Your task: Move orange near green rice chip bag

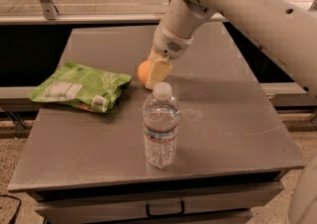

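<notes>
One orange (142, 71) is between the opening fingers of the gripper (152, 75), low at the table (237, 119); whether it touches the surface cannot be told. The green rice chip bag (79, 85) is laid near the gripper's left. A water bottle (160, 129) is stood just below it, toward the camera.

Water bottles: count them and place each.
1. The water bottle stands upright toward the table's front, in front of the gripper, which is letting go of the orange beside the green rice chip bag. None looks hidden.
</notes>
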### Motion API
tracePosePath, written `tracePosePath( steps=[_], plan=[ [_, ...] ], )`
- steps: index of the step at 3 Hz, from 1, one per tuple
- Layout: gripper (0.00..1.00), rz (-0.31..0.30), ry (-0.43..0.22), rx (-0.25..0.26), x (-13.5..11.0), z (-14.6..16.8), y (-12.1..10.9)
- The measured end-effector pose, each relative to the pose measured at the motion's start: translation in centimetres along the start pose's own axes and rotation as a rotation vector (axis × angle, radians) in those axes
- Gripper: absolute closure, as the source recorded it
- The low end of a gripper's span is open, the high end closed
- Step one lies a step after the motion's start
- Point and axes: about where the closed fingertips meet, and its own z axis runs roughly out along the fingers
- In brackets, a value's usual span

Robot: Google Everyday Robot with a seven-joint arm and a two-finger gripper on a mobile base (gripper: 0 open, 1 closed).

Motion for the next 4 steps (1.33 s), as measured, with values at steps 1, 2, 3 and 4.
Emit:
tracePosePath(
  steps=[1, 2, 3, 4],
  plan=[
    [0.43, -0.013, -0.018, -0.031, -0.74, 0.90, 0.71],
    [0.12, -0.024, -0.036, -0.058, -1.52, 1.36, 1.32],
    [0.00, -0.024, -0.035, -0.059, -1.54, 1.49, 1.32],
    [0.00, -0.024, -0.035, -0.059, -1.54, 1.49, 1.32]
  ],
)
